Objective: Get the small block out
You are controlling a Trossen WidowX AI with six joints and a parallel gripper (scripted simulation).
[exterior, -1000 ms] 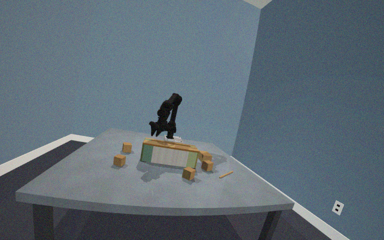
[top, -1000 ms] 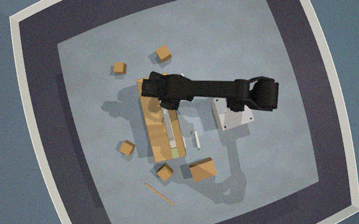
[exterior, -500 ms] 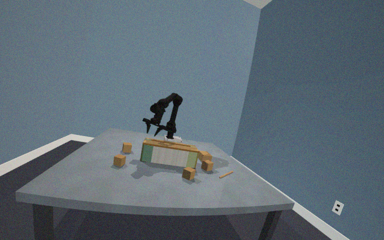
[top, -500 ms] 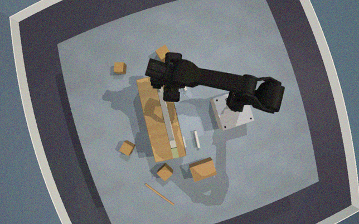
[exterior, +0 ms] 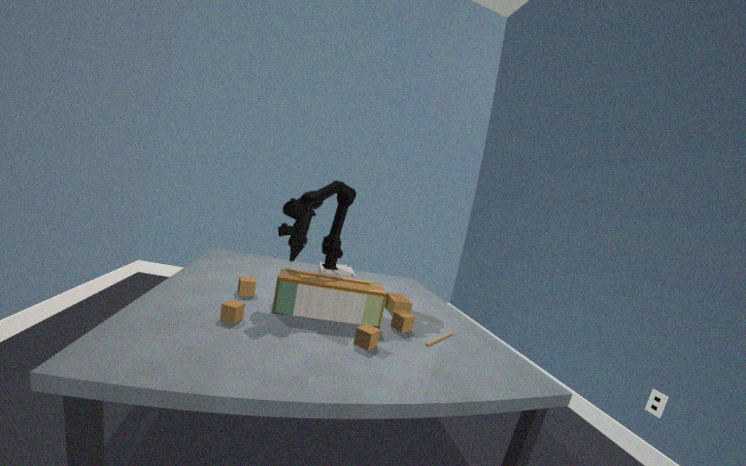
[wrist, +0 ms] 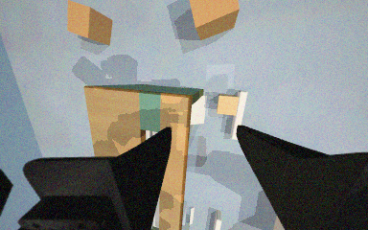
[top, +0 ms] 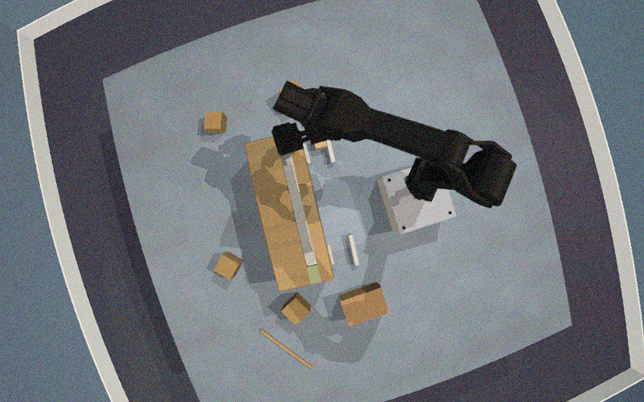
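Your arm (top: 394, 130) arches up from its base and bends down; the gripper (wrist: 203, 144) points downward, jaws partly apart, nothing between them.

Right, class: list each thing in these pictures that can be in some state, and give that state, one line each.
Gripper: open, holding nothing, raised above the box's end.
Box: upright on the table, wooden top facing up.
Small block: outside the box, beside a white guide, not gripped.
Stick: lying flat on the table, apart from the box.
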